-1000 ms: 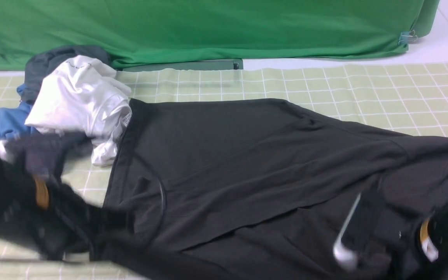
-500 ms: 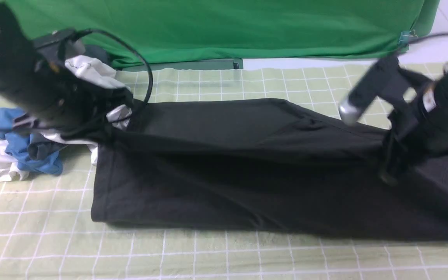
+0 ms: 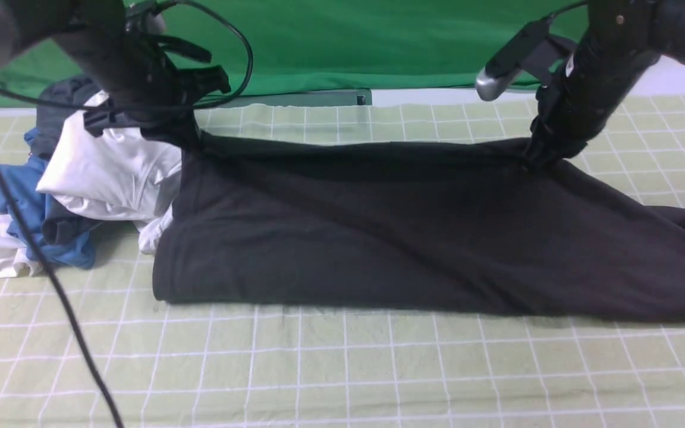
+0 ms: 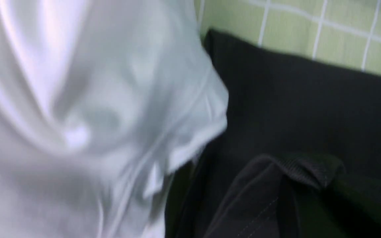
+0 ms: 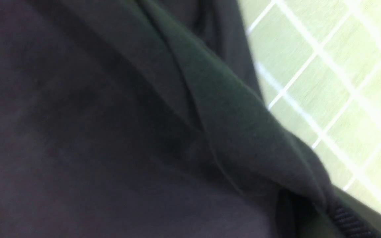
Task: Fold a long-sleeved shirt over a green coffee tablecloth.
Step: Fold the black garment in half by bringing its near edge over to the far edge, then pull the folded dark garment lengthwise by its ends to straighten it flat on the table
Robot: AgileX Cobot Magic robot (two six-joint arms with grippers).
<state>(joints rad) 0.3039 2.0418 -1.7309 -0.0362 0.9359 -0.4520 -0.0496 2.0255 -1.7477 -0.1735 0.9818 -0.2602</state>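
Note:
The black long-sleeved shirt (image 3: 378,238) lies doubled lengthwise across the green coffee tablecloth (image 3: 342,368), and its right end runs out of the front view. My left gripper (image 3: 191,139) is shut on the shirt's far left corner, beside the white garment. My right gripper (image 3: 536,157) is shut on the far edge further right, where the cloth is pulled up a little. In the left wrist view, black shirt fabric (image 4: 293,99) bunches at the gripper (image 4: 296,195). In the right wrist view, a fold of the shirt (image 5: 230,125) runs into the gripper (image 5: 309,215).
A pile of white (image 3: 110,166), blue (image 3: 15,190) and dark grey (image 3: 57,104) garments lies just left of the shirt, touching it. The deep green backdrop (image 3: 378,41) hangs behind. A black cable (image 3: 51,279) from the left arm crosses the front left.
Both arms swung from the near side up and over to the far side, carrying the shirt's near edge. The shirt now lies doubled, and bare tablecloth shows in front.

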